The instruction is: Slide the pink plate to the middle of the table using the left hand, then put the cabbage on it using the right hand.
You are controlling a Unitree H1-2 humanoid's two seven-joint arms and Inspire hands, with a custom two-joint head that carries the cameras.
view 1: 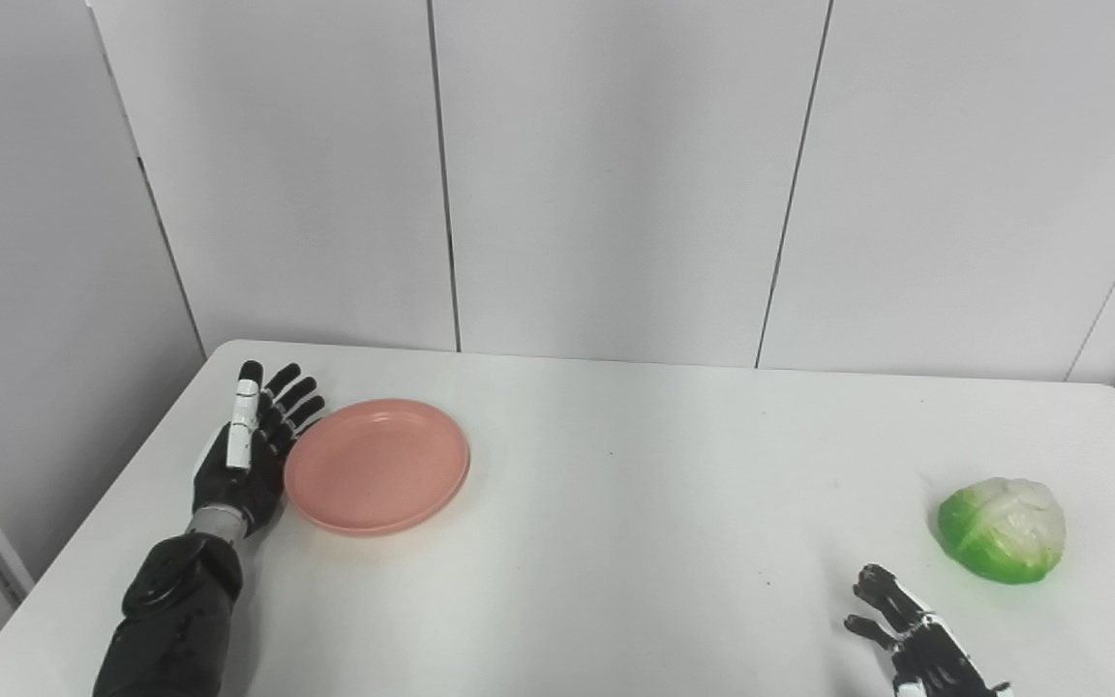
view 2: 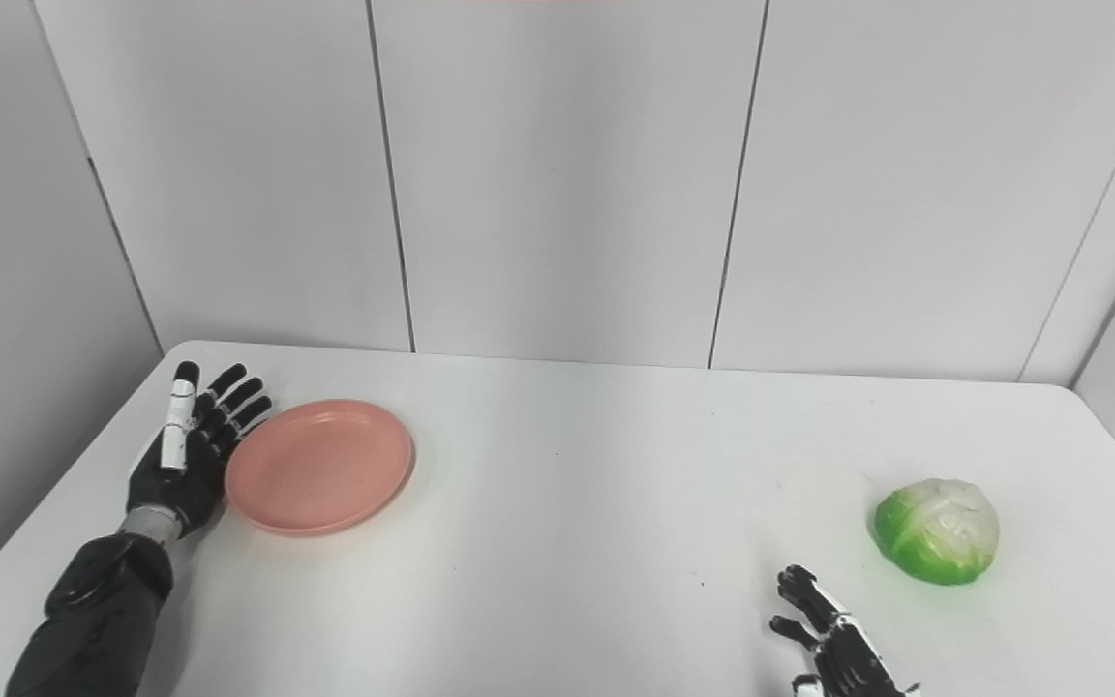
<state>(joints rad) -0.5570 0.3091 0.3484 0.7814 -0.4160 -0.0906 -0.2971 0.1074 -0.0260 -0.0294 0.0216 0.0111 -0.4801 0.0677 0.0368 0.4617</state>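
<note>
**Pink plate far left, left hand flat at its edge**

Your pink plate (view 1: 377, 466) lies flat and empty on the left part of the white desk (view 1: 616, 503), toward the far side and well left of the middle. Your left hand (view 1: 250, 453) rests just beside the plate's left rim, held on edge with the fingers (view 1: 288, 397) stretched out and spread, pointing away from you; it holds nothing. The fingertips sit right at the plate's far-left rim, and you cannot tell from either view whether they actually touch it. The dark forearm (view 1: 170, 620) comes in from the near-left corner.

Your cabbage (view 1: 1003, 530), green at the base and pale on top, sits alone on the right side of the desk, well apart from the plate. Your right hand (view 2: 833, 644) shows at the near edge, just near and left of the cabbage, clear of it, with fingers apart and nothing in them.

Behind the desk stands a wall of pale grey panels (view 1: 616, 174).
</note>
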